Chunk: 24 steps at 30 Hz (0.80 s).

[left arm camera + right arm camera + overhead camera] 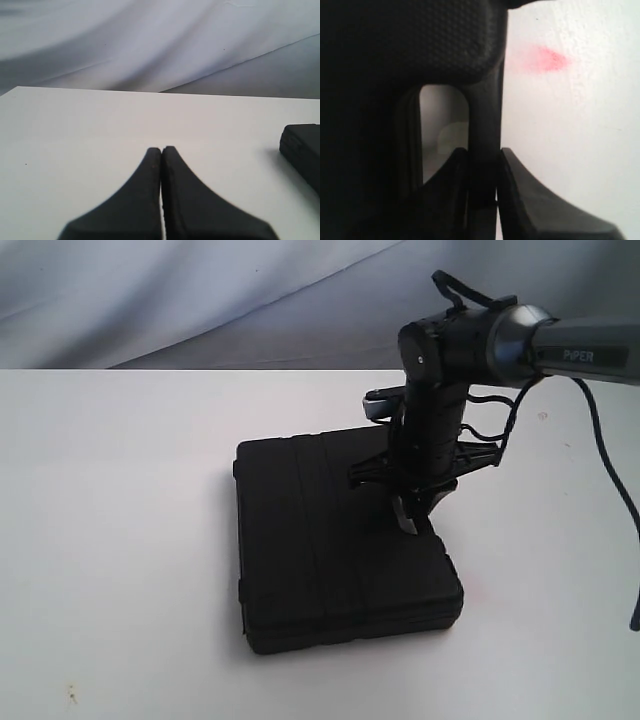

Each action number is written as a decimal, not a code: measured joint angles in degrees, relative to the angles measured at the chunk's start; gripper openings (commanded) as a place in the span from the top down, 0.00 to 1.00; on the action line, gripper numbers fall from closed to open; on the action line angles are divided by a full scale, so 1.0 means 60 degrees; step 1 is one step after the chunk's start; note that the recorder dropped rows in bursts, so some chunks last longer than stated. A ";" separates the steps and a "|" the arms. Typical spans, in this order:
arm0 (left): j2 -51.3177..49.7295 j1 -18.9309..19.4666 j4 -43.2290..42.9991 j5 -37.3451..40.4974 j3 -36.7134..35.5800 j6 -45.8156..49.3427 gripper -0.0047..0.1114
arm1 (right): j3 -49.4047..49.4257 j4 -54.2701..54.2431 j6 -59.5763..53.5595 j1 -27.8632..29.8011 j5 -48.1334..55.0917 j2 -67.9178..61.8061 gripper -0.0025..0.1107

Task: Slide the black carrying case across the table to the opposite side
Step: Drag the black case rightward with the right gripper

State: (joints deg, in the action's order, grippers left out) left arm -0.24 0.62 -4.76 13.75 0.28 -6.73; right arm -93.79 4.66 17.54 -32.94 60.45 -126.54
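The black carrying case [330,540] lies flat on the white table [110,540], roughly at its middle in my exterior view, with one straight side at 6 o'clock facing the camera. At about 2 o'clock from the case's middle, on its right-hand edge, the right gripper [412,515] comes down almost vertically. In the right wrist view I see its two fingers [520,200] pinched on the thin bar of the handle [482,120], one finger inside the handle opening and one outside. I read that grip as chosen for dragging: the handle is the one narrow part the jaws can close around, and with the case flat on its broad face it should slide without tipping. A pink smear [545,58] marks the bare tabletop just beside the handle. The left gripper [161,150] has its fingers pressed together on nothing, hanging over open table well apart from the case, which shows only as a dark corner at its 3 o'clock; I judge it is simply parked out of the path. Farthest off, a grey cloth [200,290] hangs behind the table's rear edge at 12 o'clock.
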 measured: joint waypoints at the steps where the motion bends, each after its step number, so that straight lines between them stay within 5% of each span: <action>1: 0.0000 0.0000 0.0000 0.0000 0.0000 0.0000 0.96 | 0.0000 0.0000 0.0000 0.0058 0.0052 0.0017 0.98; 24: 0.0000 0.0000 0.0000 0.0000 0.0000 0.0000 0.96 | 0.2258 0.0334 -0.0154 0.1952 -0.0848 0.1330 0.98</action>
State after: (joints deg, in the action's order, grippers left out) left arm -0.24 0.62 -4.76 13.75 0.28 -6.73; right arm -80.24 6.66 16.62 -21.23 55.36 -118.57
